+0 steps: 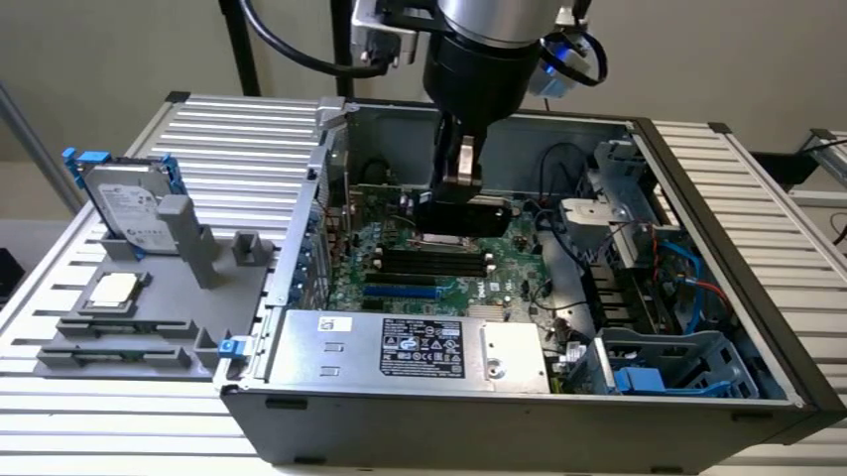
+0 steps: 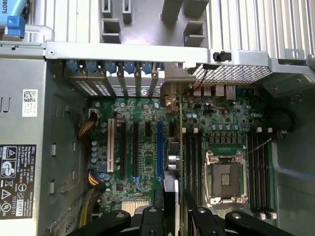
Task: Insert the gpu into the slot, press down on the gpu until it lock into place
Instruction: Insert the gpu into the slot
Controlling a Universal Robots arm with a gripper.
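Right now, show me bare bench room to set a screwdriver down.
Free: ribbed metal table on the camera side of the grey plastic parts tray, and beyond it. Crowded: inside the open grey computer case, where the gripper holds the flat black gpu over the green motherboard.

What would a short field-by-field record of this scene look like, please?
gripper: shut on the gpu
gpu position: held above the motherboard, not yet in the slot
slot: blue, empty
case: open, lying on its side
hard drive: outside the case, at the exterior view's left
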